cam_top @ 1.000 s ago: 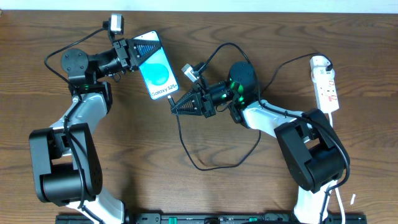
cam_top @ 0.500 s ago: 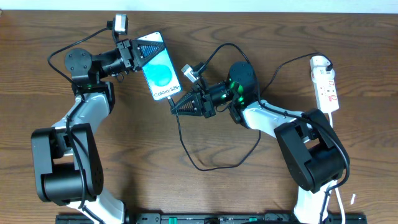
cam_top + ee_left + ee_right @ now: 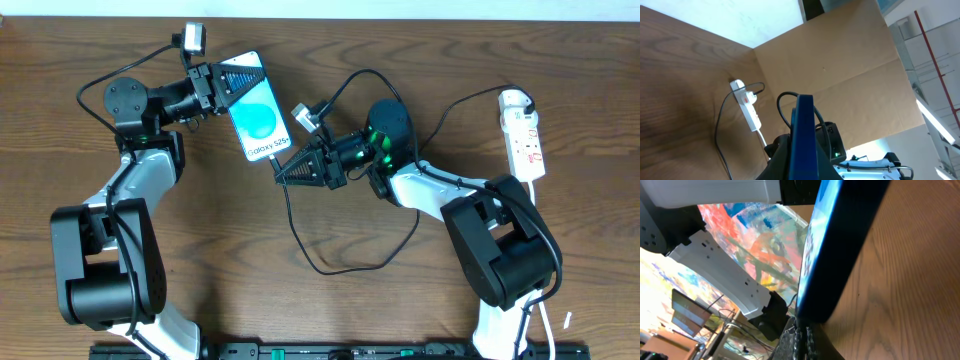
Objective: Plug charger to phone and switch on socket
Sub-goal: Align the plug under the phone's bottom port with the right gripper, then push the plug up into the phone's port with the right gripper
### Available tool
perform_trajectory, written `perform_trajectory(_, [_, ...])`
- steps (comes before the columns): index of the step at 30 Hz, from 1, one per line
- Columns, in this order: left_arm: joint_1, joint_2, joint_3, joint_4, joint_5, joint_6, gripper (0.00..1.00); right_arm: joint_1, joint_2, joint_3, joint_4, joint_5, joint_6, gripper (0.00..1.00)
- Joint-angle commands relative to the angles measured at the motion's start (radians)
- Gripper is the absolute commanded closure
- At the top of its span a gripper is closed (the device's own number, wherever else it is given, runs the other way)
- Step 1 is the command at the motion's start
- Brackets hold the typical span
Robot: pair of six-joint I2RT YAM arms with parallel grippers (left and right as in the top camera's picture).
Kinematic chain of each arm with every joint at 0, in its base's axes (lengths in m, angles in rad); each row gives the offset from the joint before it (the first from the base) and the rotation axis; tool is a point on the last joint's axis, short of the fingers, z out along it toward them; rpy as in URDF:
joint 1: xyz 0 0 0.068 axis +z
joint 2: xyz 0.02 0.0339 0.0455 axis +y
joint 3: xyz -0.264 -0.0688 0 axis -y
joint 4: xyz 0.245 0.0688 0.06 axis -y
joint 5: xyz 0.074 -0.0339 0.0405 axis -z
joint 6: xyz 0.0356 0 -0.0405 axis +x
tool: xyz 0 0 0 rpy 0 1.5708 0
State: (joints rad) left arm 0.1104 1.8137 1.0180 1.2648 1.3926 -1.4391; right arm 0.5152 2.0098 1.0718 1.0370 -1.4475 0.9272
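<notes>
The phone (image 3: 258, 118), its light-blue screen facing up, is lifted at the back left with my left gripper (image 3: 235, 80) shut on its top end. My right gripper (image 3: 283, 172) is shut on the plug tip of the charger (image 3: 297, 238) and sits right at the phone's lower end. The black cable loops over the table in front. In the right wrist view the phone's dark end (image 3: 845, 245) meets my shut right gripper (image 3: 802, 337); the tip itself is hidden. The left wrist view has the phone (image 3: 802, 135) edge-on. The white socket (image 3: 525, 135) lies far right.
The socket (image 3: 747, 105) also appears in the left wrist view, with a black cable (image 3: 720, 130) running from it. A white cord (image 3: 540, 300) leaves the socket toward the front right. Both arm bases stand near the front edge.
The left gripper carried the phone slightly right, closer to the right gripper's tip, then held still. The right arm has not moved.
</notes>
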Motion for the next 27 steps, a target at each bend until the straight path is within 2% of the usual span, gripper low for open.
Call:
perform_trajectory(1, [-0.005, -0.022, 0.012, 0.012, 0.033, 0.010, 0.93, 0.003, -0.002, 0.009, 0.003, 0.062, 0.038, 0.99])
perform_trajectory(9, [-0.005, -0.022, 0.013, 0.012, 0.033, 0.010, 0.93, 0.003, -0.002, 0.009, 0.003, 0.119, 0.108, 0.99])
perform_trajectory(22, [-0.005, -0.022, 0.012, 0.012, 0.036, 0.010, 0.93, 0.003, -0.002, 0.009, 0.003, 0.153, 0.140, 0.99])
perform_trajectory(27, [-0.005, -0.022, 0.013, 0.013, 0.035, 0.010, 0.93, 0.003, -0.002, 0.009, 0.069, 0.167, 0.222, 0.99])
